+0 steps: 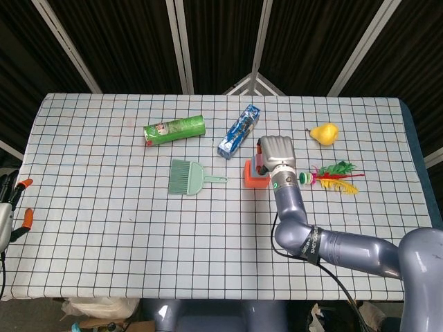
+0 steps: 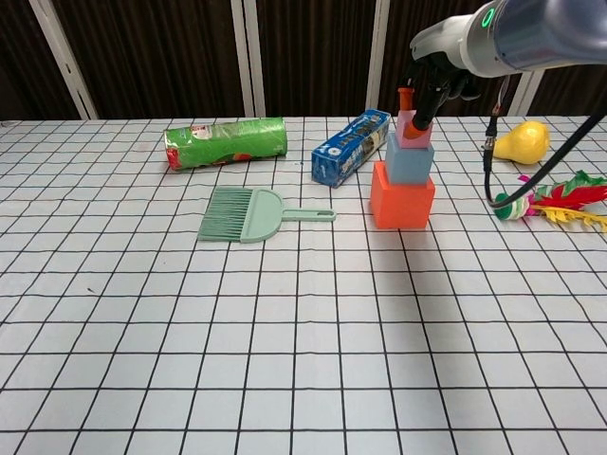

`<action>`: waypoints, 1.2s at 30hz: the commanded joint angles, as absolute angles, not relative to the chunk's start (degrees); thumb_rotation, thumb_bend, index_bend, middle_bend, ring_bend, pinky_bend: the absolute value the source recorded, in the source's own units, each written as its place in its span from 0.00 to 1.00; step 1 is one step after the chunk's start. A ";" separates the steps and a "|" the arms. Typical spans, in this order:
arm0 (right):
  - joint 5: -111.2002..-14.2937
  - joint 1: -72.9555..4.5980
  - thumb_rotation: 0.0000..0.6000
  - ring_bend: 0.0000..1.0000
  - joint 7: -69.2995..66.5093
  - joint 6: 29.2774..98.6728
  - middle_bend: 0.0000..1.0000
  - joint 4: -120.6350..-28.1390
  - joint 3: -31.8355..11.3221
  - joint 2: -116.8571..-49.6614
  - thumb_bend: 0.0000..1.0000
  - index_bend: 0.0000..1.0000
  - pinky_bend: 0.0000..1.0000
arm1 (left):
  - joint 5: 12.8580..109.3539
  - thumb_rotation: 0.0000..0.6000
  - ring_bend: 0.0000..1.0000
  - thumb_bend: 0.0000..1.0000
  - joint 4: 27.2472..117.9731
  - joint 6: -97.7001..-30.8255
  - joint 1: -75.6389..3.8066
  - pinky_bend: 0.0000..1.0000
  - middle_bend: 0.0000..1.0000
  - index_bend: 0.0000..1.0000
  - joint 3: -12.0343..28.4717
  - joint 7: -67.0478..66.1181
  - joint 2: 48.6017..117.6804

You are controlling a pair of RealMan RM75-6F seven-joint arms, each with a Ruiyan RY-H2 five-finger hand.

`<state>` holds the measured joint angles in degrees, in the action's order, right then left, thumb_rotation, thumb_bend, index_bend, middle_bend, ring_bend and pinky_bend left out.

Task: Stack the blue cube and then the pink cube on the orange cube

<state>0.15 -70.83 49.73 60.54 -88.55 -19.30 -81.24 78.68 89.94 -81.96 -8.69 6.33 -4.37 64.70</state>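
Observation:
The orange cube stands on the checked tablecloth right of centre, with the blue cube on top of it. The small pink cube rests on the blue cube, a little off-centre. My right hand reaches down from above and pinches the pink cube between its red-tipped fingers. In the head view that right hand hides most of the stack; parts of the orange and blue cubes show. My left hand hangs off the table's left edge, fingers apart and holding nothing.
A green roll and a blue box lie behind the stack to the left. A green hand brush lies left of the orange cube. A yellow pear and a feather shuttlecock lie to the right.

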 commanded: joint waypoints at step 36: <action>5.15 -69.04 1.00 1.00 54.35 56.54 1.00 -100.87 -17.85 -67.59 0.23 0.00 0.85 | 78.33 1.00 0.00 0.56 89.78 -81.70 -8.76 0.00 0.01 0.17 6.38 -4.57 64.75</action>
<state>6.73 -70.27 54.70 56.76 -98.08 -18.29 -70.47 78.32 89.78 -81.70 -8.76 6.38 -4.57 64.75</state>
